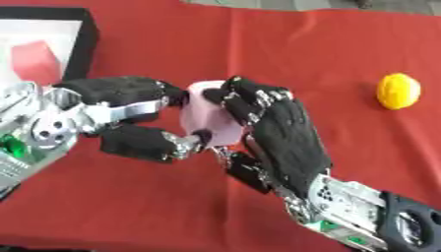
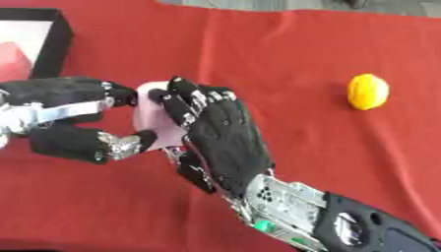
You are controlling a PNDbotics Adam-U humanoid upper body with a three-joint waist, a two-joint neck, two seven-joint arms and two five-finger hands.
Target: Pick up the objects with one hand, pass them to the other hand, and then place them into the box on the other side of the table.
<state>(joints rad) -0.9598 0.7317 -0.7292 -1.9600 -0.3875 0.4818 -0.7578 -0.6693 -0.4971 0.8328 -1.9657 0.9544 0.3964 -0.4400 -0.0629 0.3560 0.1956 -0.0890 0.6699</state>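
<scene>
Observed at mid-table, above the red tablecloth (image 1: 284, 49): a pale pink cup-shaped object (image 1: 206, 115) sits between both of my hands. My right hand (image 1: 289, 138) comes in from the lower right, back of the hand toward the camera, fingers curled over the object's top and right side. My left hand (image 1: 129, 115) comes in from the left; its upper fingers curl against the object's upper left, and its thumb (image 1: 159, 143) presses in from below left. Both hands are in contact with the object at once. I cannot tell whether its base touches the cloth.

At the upper left corner stands a black-walled box (image 1: 84, 42) with a white interior, and a red block (image 1: 36, 61) lies inside it. Well apart to the right, a yellow lemon-like fruit (image 1: 398, 91) rests on the cloth, untouched by either hand.
</scene>
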